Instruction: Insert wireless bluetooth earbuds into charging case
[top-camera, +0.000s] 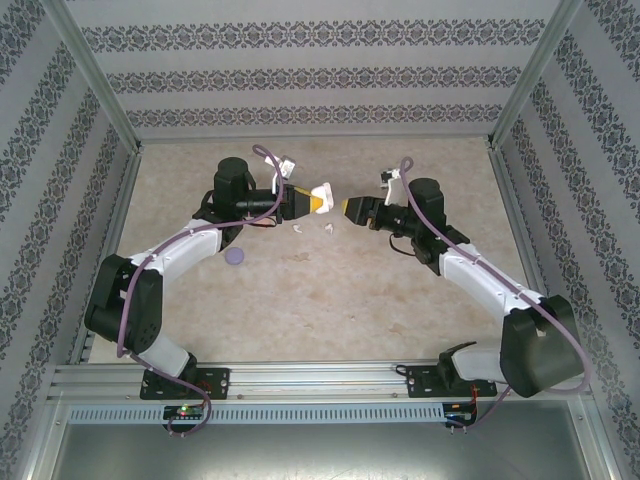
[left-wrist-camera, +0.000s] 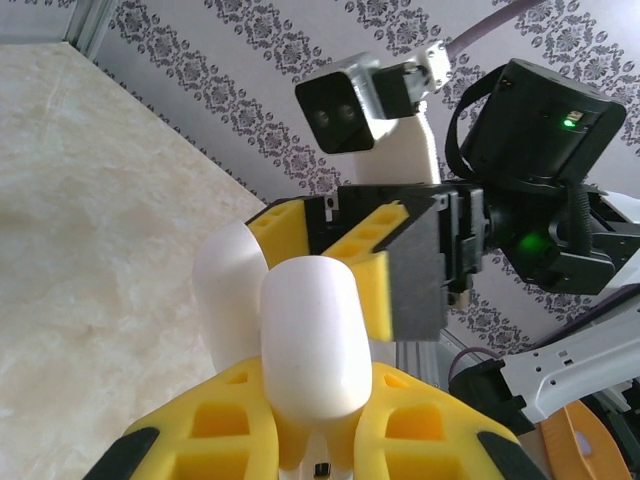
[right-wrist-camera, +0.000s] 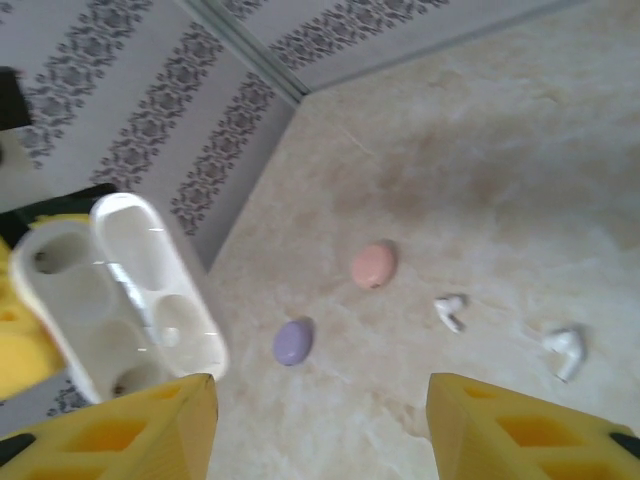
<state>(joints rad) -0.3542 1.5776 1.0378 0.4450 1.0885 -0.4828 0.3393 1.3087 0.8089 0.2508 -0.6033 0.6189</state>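
Note:
My left gripper (top-camera: 316, 199) is shut on a white charging case (left-wrist-camera: 310, 335), held in the air with its lid (left-wrist-camera: 225, 285) swung open. The right wrist view shows the case's open inside (right-wrist-camera: 120, 290) with its empty sockets. My right gripper (top-camera: 350, 208) hangs open just opposite it, nothing between its yellow fingers (right-wrist-camera: 490, 430). Two white earbuds (right-wrist-camera: 451, 311) (right-wrist-camera: 565, 350) lie on the table below, apart from each other; from above they are the white earbuds (top-camera: 297, 228) (top-camera: 328, 230) under the two grippers.
A closed purple case (right-wrist-camera: 292, 342) (top-camera: 236, 257) and a closed pink case (right-wrist-camera: 374, 264) lie on the beige table (top-camera: 330, 300) left of the earbuds. Patterned walls (top-camera: 320, 80) enclose the table on three sides.

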